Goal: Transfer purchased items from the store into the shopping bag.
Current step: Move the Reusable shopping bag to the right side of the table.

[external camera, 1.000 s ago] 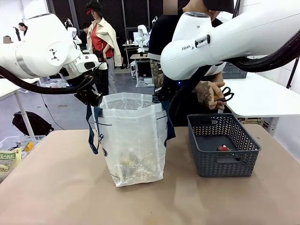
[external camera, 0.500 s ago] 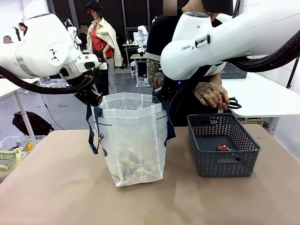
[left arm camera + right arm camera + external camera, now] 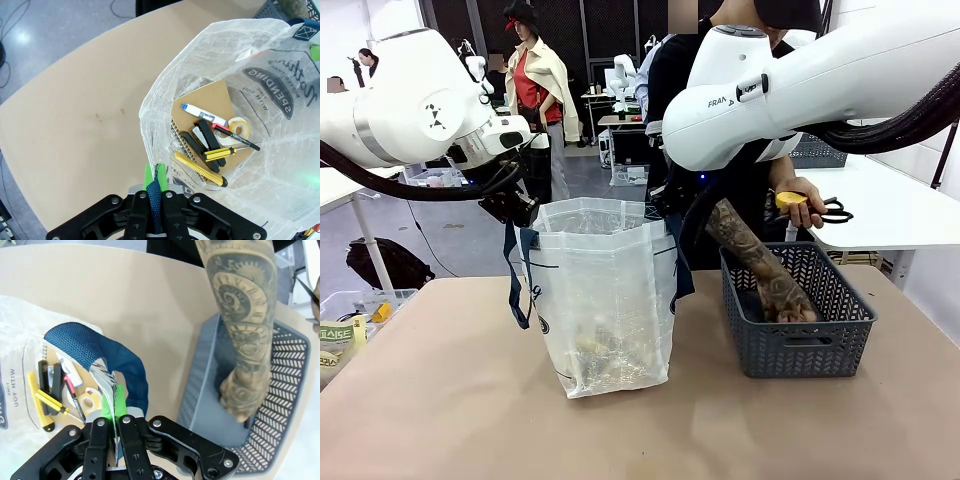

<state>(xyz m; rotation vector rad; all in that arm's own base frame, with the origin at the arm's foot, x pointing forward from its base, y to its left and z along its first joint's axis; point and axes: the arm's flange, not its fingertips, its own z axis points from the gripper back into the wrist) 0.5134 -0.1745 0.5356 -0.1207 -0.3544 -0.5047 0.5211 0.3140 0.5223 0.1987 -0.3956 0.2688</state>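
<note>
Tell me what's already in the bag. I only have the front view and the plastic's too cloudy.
Observer: The left wrist view looks straight in. A tan spiral notebook lies at the bottom of the shopping bag, with a black stapler, a yellow cutter and a tape roll on it.
Operator: Both grippers really on the handles?
Observer: Yes. The left gripper is shut on a navy strap, and the right gripper on the other navy handle.
Operator: Anything left in the basket?
Observer: In the right wrist view the person's hand is down on the floor of the basket. What's under it is hidden.
</note>
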